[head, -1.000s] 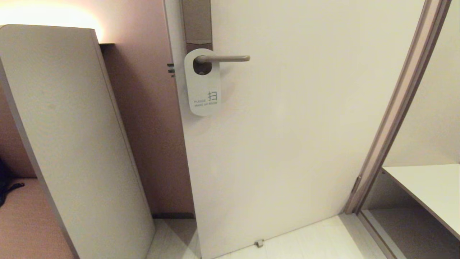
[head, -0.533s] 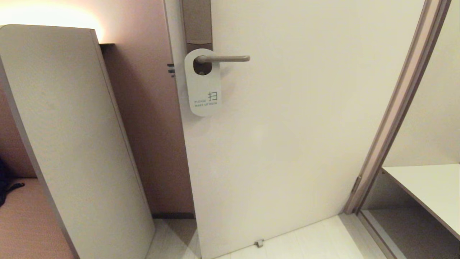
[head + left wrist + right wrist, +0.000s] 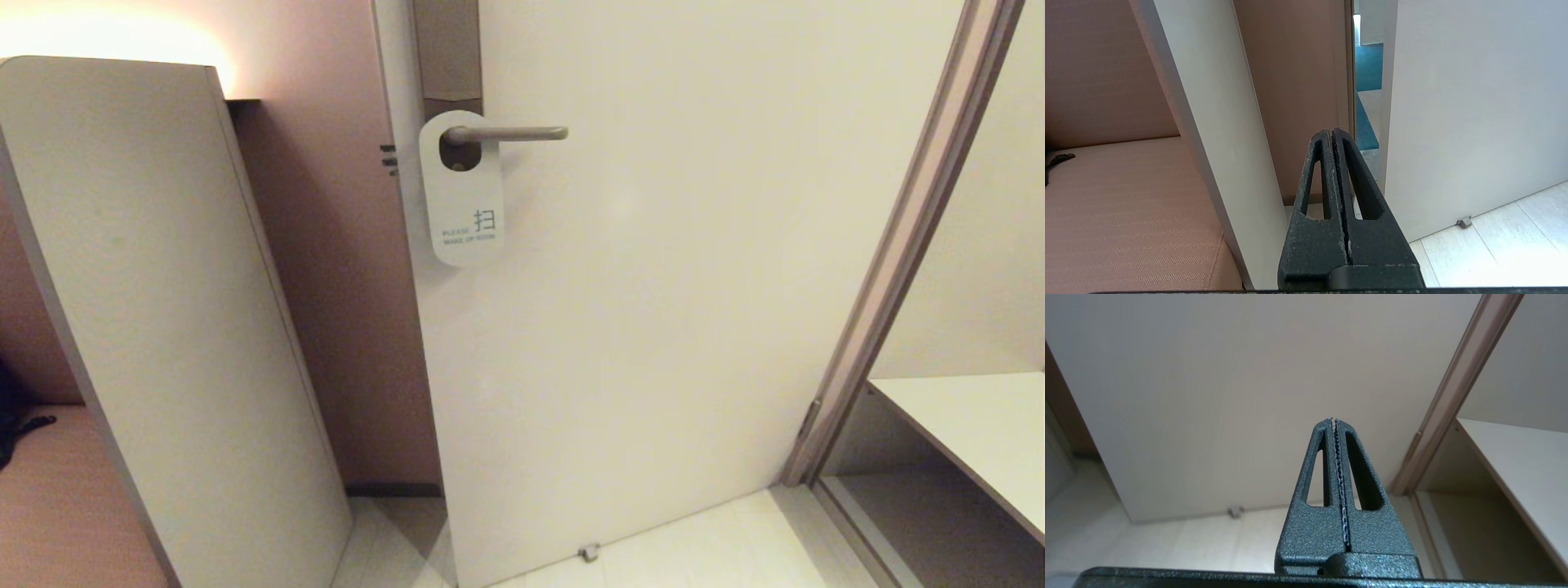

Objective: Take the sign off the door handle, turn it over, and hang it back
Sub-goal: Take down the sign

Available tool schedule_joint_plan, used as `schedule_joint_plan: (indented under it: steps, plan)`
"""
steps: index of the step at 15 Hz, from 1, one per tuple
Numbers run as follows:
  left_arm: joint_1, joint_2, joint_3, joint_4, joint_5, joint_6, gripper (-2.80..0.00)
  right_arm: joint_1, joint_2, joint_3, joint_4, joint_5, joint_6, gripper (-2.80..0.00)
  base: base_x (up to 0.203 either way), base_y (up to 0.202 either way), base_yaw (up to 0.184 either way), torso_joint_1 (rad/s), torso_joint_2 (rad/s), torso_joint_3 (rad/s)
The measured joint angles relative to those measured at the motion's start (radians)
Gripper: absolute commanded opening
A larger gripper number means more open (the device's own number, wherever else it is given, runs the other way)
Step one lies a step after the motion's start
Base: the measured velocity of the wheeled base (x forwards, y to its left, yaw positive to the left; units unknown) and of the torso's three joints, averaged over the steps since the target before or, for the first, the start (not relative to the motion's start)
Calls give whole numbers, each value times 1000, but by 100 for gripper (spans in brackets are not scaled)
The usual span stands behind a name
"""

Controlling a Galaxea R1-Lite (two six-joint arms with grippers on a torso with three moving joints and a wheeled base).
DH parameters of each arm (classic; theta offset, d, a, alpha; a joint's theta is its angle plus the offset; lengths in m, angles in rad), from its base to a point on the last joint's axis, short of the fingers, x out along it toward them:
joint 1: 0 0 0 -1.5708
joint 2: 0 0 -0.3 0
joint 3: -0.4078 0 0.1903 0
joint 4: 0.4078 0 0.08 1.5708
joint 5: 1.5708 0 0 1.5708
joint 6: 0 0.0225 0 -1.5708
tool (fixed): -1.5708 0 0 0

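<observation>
The sign (image 3: 463, 192) hangs on the door handle (image 3: 506, 133), its round hole slipped over the neck of the lever, and it lies flat against the door (image 3: 653, 286) just below the lock plate (image 3: 447, 53). It hangs nearly upright. The face turned outward carries a single Chinese character and, beside and beneath it, two lines of small print reading "PLEASE MAKE UP ROOM". The handle points away from the door's edge, level.

To the left of the door stands a pale panel (image 3: 163, 327), leaning in the head view, with a tan cushioned seat (image 3: 1126, 212) beside it. A small doorstop (image 3: 588, 553) sits on the floor (image 3: 718, 547) at the door's foot. On the right a door frame (image 3: 898, 245) runs up past a white shelf (image 3: 971, 425).

Neither arm appears in the head view. The left tool (image 3: 1334, 131) has its fingers pressed together, empty, pointing toward the gap at the door's edge. The right tool (image 3: 1333, 419) is likewise closed on nothing, facing the lower door.
</observation>
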Motion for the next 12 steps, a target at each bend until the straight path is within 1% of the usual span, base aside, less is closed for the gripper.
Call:
schedule_joint_plan:
  steps: [12]
  plan:
    - [0, 0, 0, 0, 0, 1, -280, 1, -32, 0, 1, -1, 7, -280, 0, 0, 0, 0, 0, 0]
